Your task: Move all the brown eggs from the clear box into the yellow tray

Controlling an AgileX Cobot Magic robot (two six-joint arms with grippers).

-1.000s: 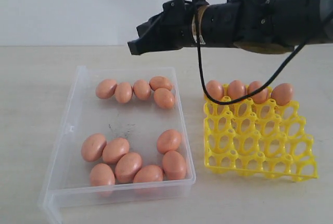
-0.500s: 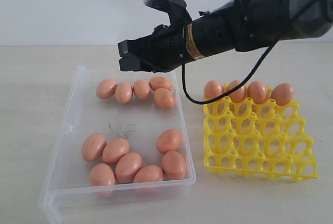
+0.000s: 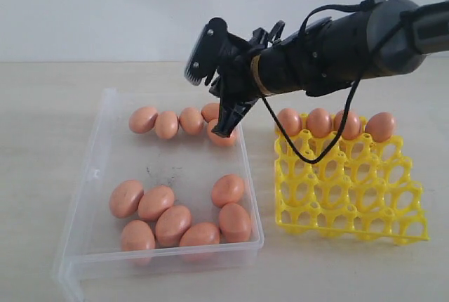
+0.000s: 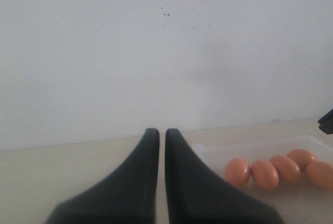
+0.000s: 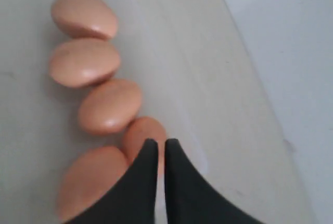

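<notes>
Only label-like mark: a tan band [image 3: 257, 75] round the right arm [image 3: 330, 46], print too small to read. The clear box [image 3: 105, 147] sits on the left part of the counter [image 3: 42, 105] and the yellow tray [image 3: 351, 189] on the right part, just beside it and not touching. Twelve brown eggs [image 3: 156, 202] are in the box: five in a row at the end toward the counter's far edge, seven bunched at the near end, with dark specks [image 3: 165, 174] on the floor between. Four more eggs fill the tray's far row; the other cups are open. The right jaws are clenched with nothing between them, tips pointing down at the right end of the far row. In the right wrist view they sit over two eggs there; can't tell if they touch. A black cable [image 3: 306, 159] droops in front of the tray's far row. The left jaws are also clenched and empty, seen only in the left wrist view, with the box's far eggs off to one side. Versus half a second ago, the right arm has swung down from level, well above the box's far end, to a steep downward tilt onto the egg row; one second ago it was higher still. Egg counts and places in box and tray are unchanged.
</notes>
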